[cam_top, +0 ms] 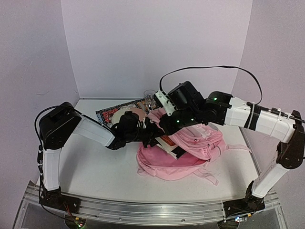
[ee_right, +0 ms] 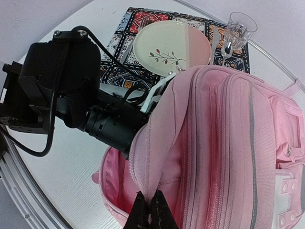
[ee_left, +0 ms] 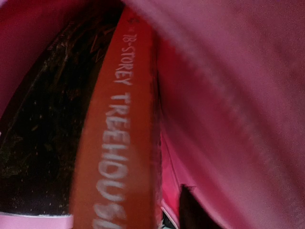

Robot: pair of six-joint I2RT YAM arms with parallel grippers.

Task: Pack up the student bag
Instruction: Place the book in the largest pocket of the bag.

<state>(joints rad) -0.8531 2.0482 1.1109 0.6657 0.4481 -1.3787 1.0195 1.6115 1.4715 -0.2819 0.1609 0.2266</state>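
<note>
The student bag [cam_top: 195,143] lies in the middle of the table, a big pink backpack with its mouth facing left. My right gripper [ee_right: 151,210] is shut on the fabric edge of the bag's opening and holds that flap up. My left arm [ee_right: 100,121] reaches into the mouth from the left, so its gripper is hidden in the top and right wrist views. Inside the bag [ee_left: 238,95], the left wrist view shows an orange-red book spine [ee_left: 119,143] reading "78-Storey Treehouse" beside a dark cover [ee_left: 43,124]. Its jaws do not show clearly. The book's end [cam_top: 167,143] sticks out of the mouth.
Behind the bag lies a patterned placemat [ee_right: 121,78] with a cream and pink plate [ee_right: 171,47], cutlery [ee_right: 214,40] and a clear glass [ee_right: 240,26] on it. The table's straight front edge [ee_right: 28,191] is near the left arm.
</note>
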